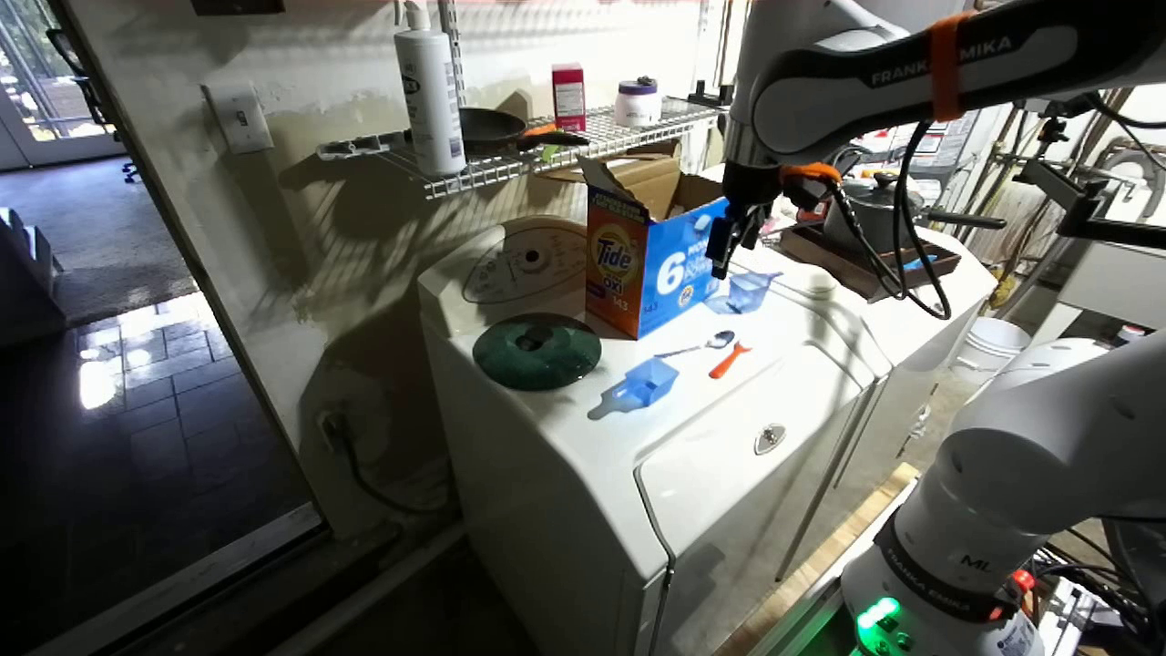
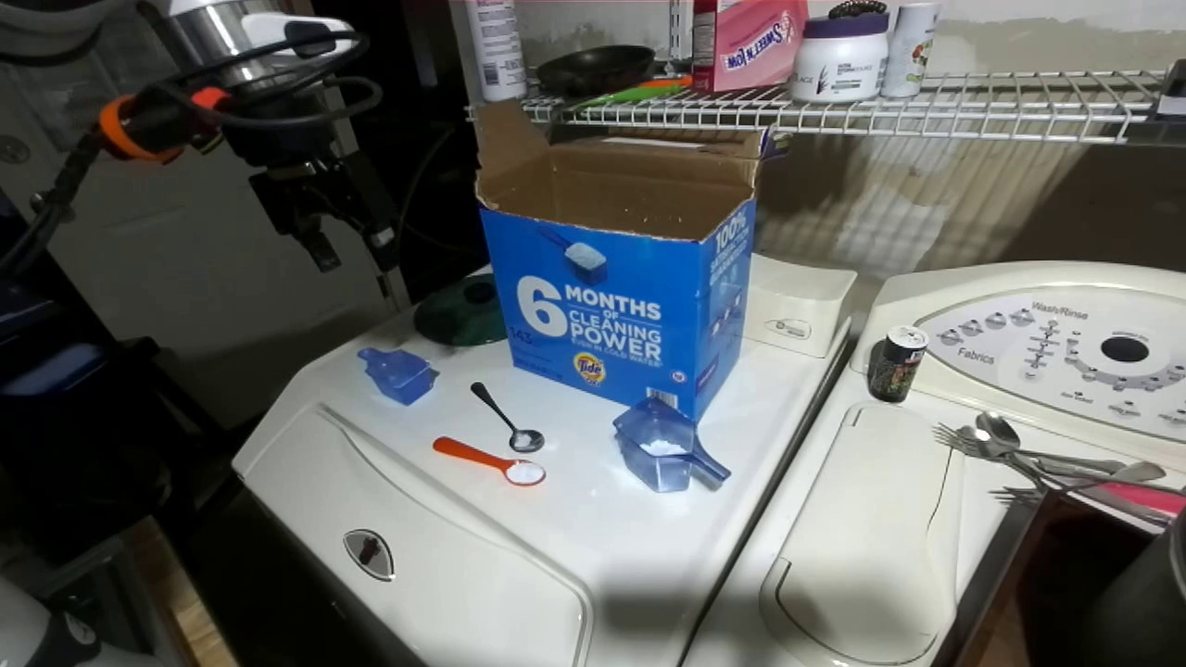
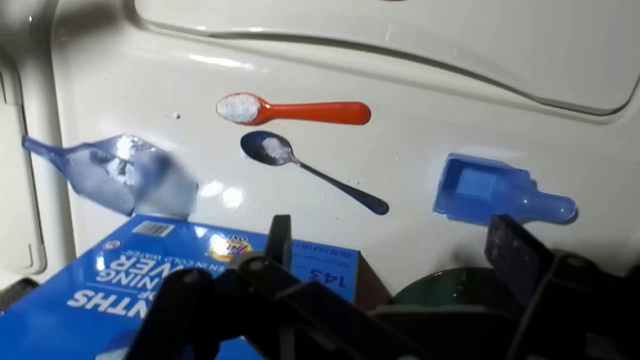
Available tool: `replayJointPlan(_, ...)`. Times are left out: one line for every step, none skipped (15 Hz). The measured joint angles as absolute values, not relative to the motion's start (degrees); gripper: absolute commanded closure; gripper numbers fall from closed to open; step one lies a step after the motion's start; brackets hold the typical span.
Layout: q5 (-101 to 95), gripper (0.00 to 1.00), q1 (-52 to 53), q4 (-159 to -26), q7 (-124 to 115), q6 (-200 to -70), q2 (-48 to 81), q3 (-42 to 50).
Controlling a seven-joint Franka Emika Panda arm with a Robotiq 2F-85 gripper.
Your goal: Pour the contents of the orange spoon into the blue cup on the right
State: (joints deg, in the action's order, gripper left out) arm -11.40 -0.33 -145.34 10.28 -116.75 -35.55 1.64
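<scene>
Presently, the gripper (image 3: 391,239) hangs above the washer (image 2: 602,528), its fingers standing apart with nothing between them. The orange spoon (image 3: 300,112) lies flat on the washer top, handle free, its bowl loaded with white powder (image 3: 239,108). Step in hand, as judged: picking up that spoon. Recommended method: line up over the handle, descend with a finger on either side, and grip toward the tail, where the metal spoon (image 3: 327,178), just beside it at the bowl end, angles away and leaves more room. Avoid nudging the metal spoon, which carries powder too. Lift slowly with the bowl level, since loose powder would likely spill at a tilt; turn it only over the target. Target is taken to be the blue cup (image 2: 660,471) on the right as seen in an exterior view, beside the box (image 2: 593,315); whether the two touch cannot be told. White powder shows in it. Count, washer top: cups, two, including a spare cup (image 3: 500,192) on the spoons' other side; spoons, two, one orange, one metal; box, one; green lid (image 1: 496,355), one. Count, neighbouring machine (image 2: 852,519): pot (image 1: 865,219), one; black can (image 2: 896,363), one; cutlery (image 2: 997,432), overlapping, not countable.
</scene>
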Motion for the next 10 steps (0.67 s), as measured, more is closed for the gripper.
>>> replayJointPlan(-11.40, 0.00, 0.04, -145.37, 12.74, -118.12, -35.58, 1.99)
replayJointPlan(-11.40, 0.00, 0.60, -145.44, 15.06, -119.34, -35.69, 2.39)
replayJointPlan(-11.36, 0.00, 1.32, -145.52, 17.40, -120.33, -35.91, 2.89)
replayJointPlan(-11.31, 0.00, 2.13, -145.69, 19.75, -121.16, -36.24, 3.49)
replayJointPlan(-11.26, 0.00, 2.95, -145.96, 22.21, -121.79, -36.63, 4.17)
replayJointPlan(-11.25, 0.00, 3.82, -146.38, 24.84, -122.29, -37.10, 4.95)
replayJointPlan(-11.24, 0.00, 4.65, -146.92, 27.49, -122.78, -37.63, 5.76)
replayJointPlan(-11.24, 0.00, 5.47, -147.45, 30.18, -123.09, -38.22, 6.56)
replayJointPlan(-11.24, 0.00, 6.30, -148.06, 32.93, -123.20, -38.91, 7.33)
replayJointPlan(-11.24, 0.00, 7.08, -148.80, 35.64, -123.21, -39.67, 7.98)
